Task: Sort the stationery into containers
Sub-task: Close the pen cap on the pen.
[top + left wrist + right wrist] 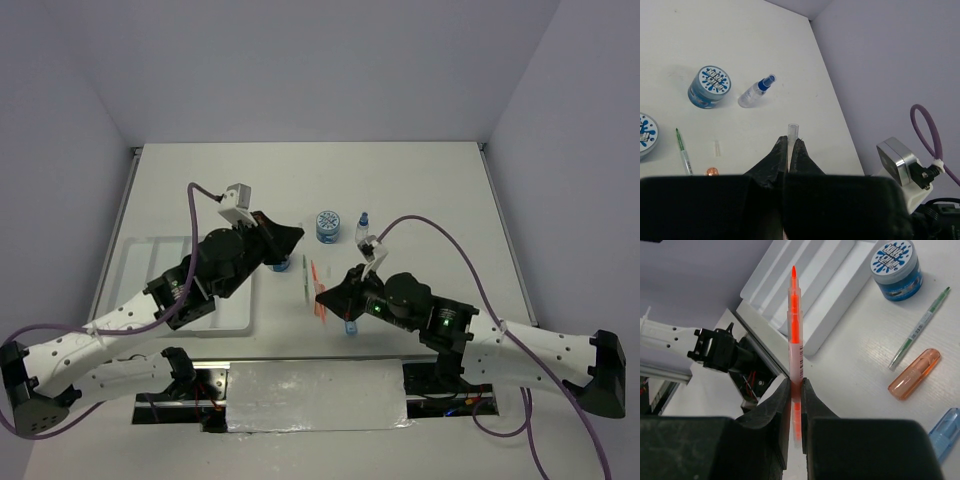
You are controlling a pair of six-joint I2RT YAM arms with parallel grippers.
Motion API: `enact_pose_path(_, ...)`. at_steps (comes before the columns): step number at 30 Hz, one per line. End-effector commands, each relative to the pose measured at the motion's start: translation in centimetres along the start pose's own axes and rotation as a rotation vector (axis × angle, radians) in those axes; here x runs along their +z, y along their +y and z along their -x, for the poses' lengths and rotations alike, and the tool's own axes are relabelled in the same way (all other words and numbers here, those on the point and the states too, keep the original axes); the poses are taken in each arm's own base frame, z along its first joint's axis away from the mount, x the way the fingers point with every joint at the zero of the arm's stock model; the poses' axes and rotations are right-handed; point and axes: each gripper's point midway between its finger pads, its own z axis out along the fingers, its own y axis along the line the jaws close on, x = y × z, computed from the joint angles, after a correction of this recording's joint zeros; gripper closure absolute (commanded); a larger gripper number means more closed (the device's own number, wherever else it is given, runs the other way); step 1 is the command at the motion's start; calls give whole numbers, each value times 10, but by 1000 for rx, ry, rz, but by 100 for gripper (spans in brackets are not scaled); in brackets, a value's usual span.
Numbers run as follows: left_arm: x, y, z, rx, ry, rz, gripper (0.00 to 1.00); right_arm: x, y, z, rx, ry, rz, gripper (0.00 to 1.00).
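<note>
White arm links [100, 335], black joints [225, 262], purple cables [205, 191]; left gripper [789, 141], right gripper [795, 382] black.

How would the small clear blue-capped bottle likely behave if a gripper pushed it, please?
The bottle looks round and seems to stand upright, so it would probably slide or tip over. It appears small and clear, likely light and slippery to pinch.

The flat white desk [420, 190] carries a flat white rectangular plastic tray [150, 262] with long narrow compartments at its left side. Near the middle stands a round blue-and-white patterned pot [327, 226], and a tiny clear blue-capped bottle [362, 222] stands just to its right. A second patterned pot [644, 134] sits nearer the tray. A thin green pen [920, 327], a short orange marker [914, 374] and a short blue marker [946, 432] lie near one another. A small clear cap [717, 148] lies beside the pen.
</note>
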Motion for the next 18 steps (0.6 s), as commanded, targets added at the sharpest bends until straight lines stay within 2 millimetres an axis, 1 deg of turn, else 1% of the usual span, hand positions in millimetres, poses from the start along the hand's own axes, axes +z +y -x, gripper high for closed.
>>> enact_pose_path(1,-7,-24,15,-29,-50,-109,100,6,24,39,-17,-121,41,100)
enact_pose_path(9,-8,-22,10,-13,-36,-116,100,10,28,54,-34,-159,23,100)
enact_pose_path(13,-6,-21,5,-11,-24,-117,100,11,31,55,-35,-156,30,100)
enact_pose_path(18,-5,-21,5,-6,-29,-119,100,12,33,57,-39,-159,30,100)
